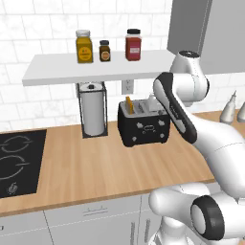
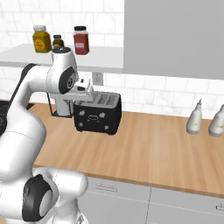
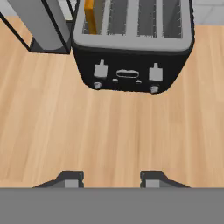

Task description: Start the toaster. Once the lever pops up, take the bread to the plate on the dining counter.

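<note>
On the wood worktop (image 1: 95, 162), going left to right: a black cooktop (image 1: 19, 162), a paper-towel roll (image 1: 92, 114) in a wire stand, then the black toaster (image 1: 143, 125) against the tiled wall. The bread (image 1: 129, 105) stands in the toaster's leftmost slot, its orange crust poking above the top. In the hand view the same crust (image 3: 90, 15) shows at the upper left, and two white levers sit on the toaster's front, one on the left (image 3: 101, 69) and one on the right (image 3: 155, 72). The gripper (image 3: 109, 180) hovers above the worktop in front of the toaster, looking down its face, fingers spread apart and holding nothing.

The step in hand is probably pressing a lever. Since the bread sits on the left, the left lever looks like the one to push. Doing it well means shifting over that lever, narrowing the fingers, and pressing straight down without nudging the toaster backward.
</note>
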